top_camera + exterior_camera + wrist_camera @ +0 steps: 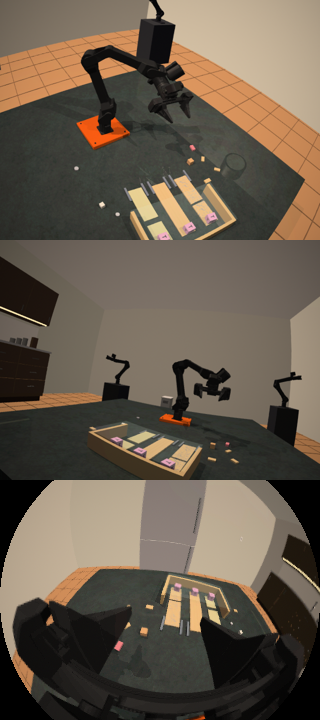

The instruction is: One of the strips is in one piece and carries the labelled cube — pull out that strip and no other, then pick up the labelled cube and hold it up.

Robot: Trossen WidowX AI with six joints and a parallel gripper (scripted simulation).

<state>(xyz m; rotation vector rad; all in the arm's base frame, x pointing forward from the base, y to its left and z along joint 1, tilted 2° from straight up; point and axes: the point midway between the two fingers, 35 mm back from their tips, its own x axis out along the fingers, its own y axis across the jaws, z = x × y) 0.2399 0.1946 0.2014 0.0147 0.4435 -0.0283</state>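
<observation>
My gripper (180, 119) (209, 398) (166, 616) is open and empty, high above the table, away from the strips. The middle strip (170, 201) (160, 446) (195, 611) is plain orange wood in one piece; a pink cube (189, 227) (139, 451) marked T sits on its far end. The pale yellow strip (142, 204) (141, 437) and the speckled strip (187, 189) (184, 452) are each split by a gap. Their short rear pieces carry similar pink cubes, one on the yellow piece (163, 236) (116, 440) and one on the speckled piece (211, 217) (168, 462).
A low wooden wall (218, 200) (134, 462) encloses the cubes on three sides. Thin grey rails flank the strips' near ends. An orange block (190, 161) (212, 445), a pink block (192, 148) (227, 444), small tan pieces and a transparent cylinder (233, 165) lie or stand beside the enclosure.
</observation>
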